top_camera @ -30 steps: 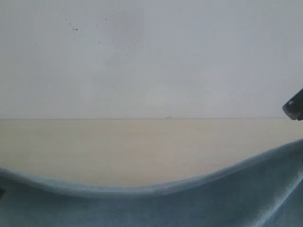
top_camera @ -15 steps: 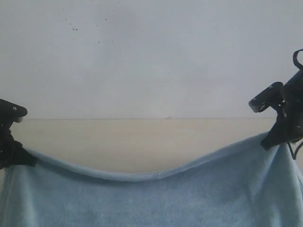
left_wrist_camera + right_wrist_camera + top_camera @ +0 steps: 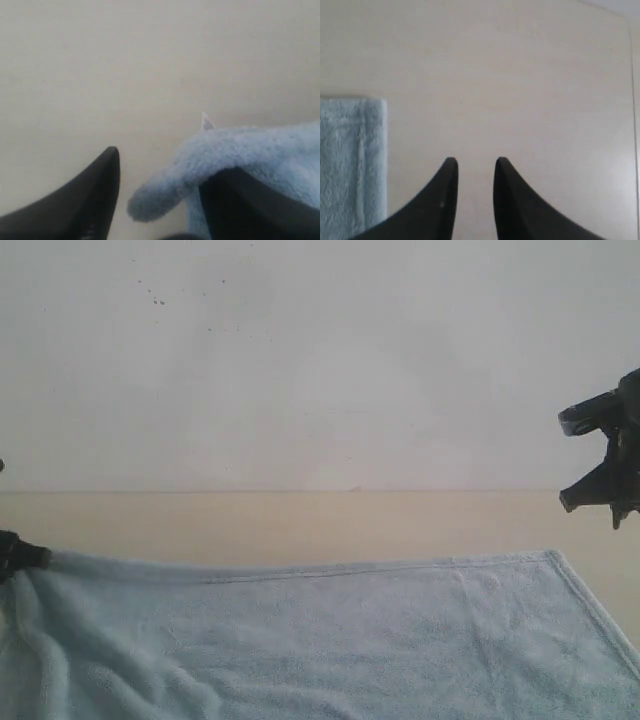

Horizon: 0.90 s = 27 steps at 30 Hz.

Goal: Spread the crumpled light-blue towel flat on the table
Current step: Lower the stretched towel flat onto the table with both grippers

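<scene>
Towel: the towel (image 3: 350,640) lies on the table (image 3: 300,525) in the near part of the scene, its far hem running almost straight from left to right
Done: the right half looks flat, and the far right corner sits square on the table
Not done: soft folds and ridges bunch at the left end; the near edge is out of view, so how it lies cannot be told
Left claw: the left claw (image 3: 162,172) sits low at the far left corner with its jaws wide; the towel corner droops over one finger (image 3: 250,210) and into the gap, resting there rather than pinched, as far as the wrist view shows
Tag: a small white tag (image 3: 206,121) pokes up from the hem just past that corner
Right claw: the right claw (image 3: 475,167) hangs above the table to the right of the far right corner, well apart from the towel, with a narrow gap between its jaws and nothing in it
Progress: judged most of the way through; what seems left is freeing the left corner and smoothing the ridges beside it
Surface: pale beige, smooth and unmarked where it shows
Room: a white wall (image 3: 320,360) rises from the table's far edge, with a few dark specks (image 3: 158,300) high on the left
</scene>
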### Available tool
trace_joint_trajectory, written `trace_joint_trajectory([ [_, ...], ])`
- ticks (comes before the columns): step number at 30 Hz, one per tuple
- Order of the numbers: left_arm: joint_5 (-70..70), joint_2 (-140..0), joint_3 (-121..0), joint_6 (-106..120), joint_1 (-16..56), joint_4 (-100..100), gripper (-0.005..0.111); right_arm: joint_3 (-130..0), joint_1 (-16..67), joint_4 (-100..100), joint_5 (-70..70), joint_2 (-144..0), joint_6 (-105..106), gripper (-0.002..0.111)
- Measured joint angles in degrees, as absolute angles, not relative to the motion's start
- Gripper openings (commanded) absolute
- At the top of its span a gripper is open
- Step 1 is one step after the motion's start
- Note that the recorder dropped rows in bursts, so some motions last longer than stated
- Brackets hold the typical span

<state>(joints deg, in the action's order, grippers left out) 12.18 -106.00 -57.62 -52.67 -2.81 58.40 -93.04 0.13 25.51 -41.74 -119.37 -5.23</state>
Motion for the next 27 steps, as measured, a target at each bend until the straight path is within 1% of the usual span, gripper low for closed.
trace_joint_trajectory([
  [4,10.6,-105.9,-54.2,-52.4,-2.8,56.7,0.046,-92.0,-0.6,13.9,-46.5,-118.3,4.8,0.022],
  [8,7.2,-104.4,-52.4,-52.4,-2.8,55.2,0.046,-87.5,-0.5,5.1,-45.2,-113.9,9.5,0.022],
  [15,2.4,-99.7,-54.6,-52.4,-2.8,55.0,0.046,-81.6,-0.5,2.7,-42.7,-105.9,12.7,0.021],
  [20,6.6,-97.1,-54.1,-51.3,-2.8,53.9,0.046,-78.1,-0.5,0.9,-42.6,-102.3,13.4,0.021],
  [21,6.8,-96.0,-53.0,-51.1,-2.8,53.7,0.045,-77.0,-0.5,0.8,-42.5,-101.8,13.5,0.019],
  [23,6.0,-93.3,-50.3,-50.7,-2.8,52.5,0.044,-74.2,-0.5,0.8,-42.3,-100.5,13.9,0.011],
  [25,4.4,-90.0,-47.0,-50.6,-2.8,50.9,0.042,-70.6,-0.5,0.8,-41.9,-99.5,14.2,0.000],
  [27,3.7,-87.0,-43.8,-50.4,-2.8,50.0,0.041,-67.4,-0.5,0.5,-41.0,-98.6,14.2,0.000],
])
